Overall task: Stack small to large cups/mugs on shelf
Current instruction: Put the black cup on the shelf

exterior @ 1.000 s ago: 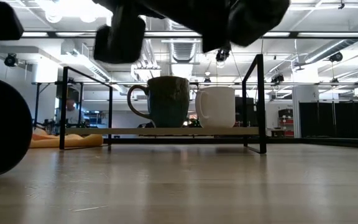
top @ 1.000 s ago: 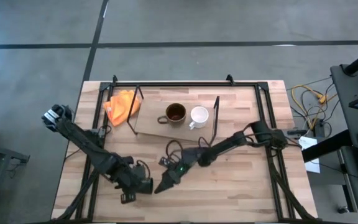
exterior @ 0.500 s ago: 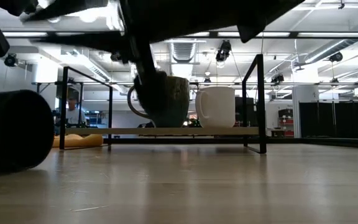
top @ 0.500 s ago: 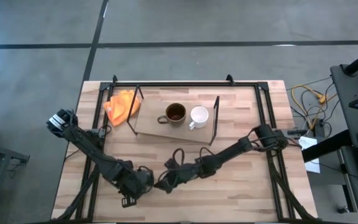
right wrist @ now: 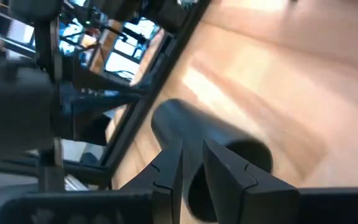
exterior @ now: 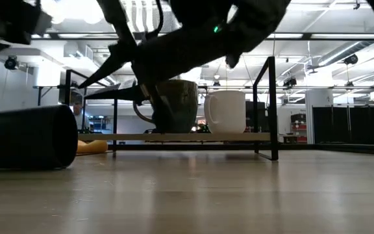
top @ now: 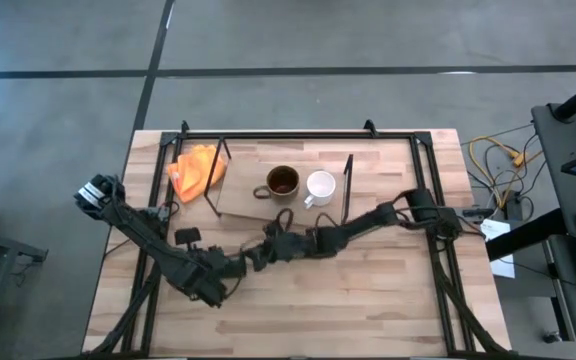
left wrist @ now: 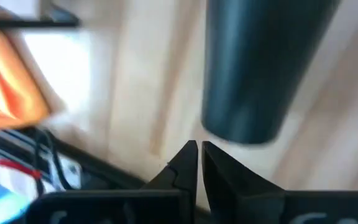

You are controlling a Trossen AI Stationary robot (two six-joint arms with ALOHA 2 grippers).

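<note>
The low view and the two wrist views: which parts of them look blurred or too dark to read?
Low view: the arms overhead are backlit silhouettes, the black tube lying near the lens is soft, and the white mug is sharp. Left wrist view: everything beyond the fingertips is smeared, the black tube too. Right wrist view: the tabletop is blurred.

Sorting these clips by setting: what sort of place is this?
Probably an open lab or workshop: a butcher-block wooden table on a grey concrete floor, exposed ceiling lights and ducts, and a side bench with yellow cables.
</note>
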